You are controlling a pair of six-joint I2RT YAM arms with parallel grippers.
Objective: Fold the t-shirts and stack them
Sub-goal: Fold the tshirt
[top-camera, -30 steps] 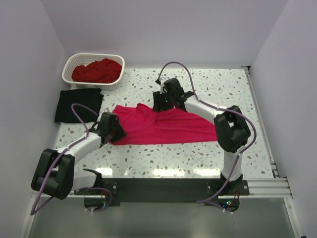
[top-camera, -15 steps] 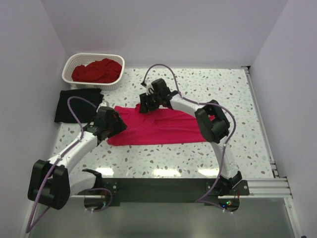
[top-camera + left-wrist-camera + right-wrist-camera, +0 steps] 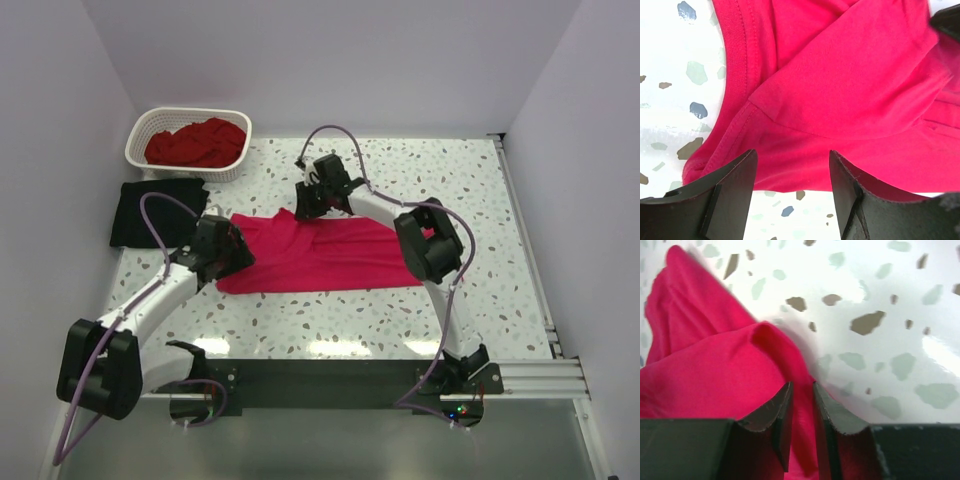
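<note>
1 pink-red t-shirt [image 3: 330, 260], R end effector [image 3: 801, 390] slightly open, L end effector [image 3: 792, 160] open

A white lattice basket [image 3: 190, 114] stands at the bench's [image 3: 450, 170] far left corner, well beyond the left fingers [image 3: 730, 192] and off to the left of the right fingers [image 3: 777, 415]. The bench is white and glossy, flecked with grey and brown chips. It shows to the left of and below the left fingers, and ahead and to the right of the right fingers, where glare lies on it. Plain pale walls [image 3: 330, 60] close three sides. A metal rail [image 3: 528, 260] runs along the bench edge, well right of both pairs of fingers.
</note>
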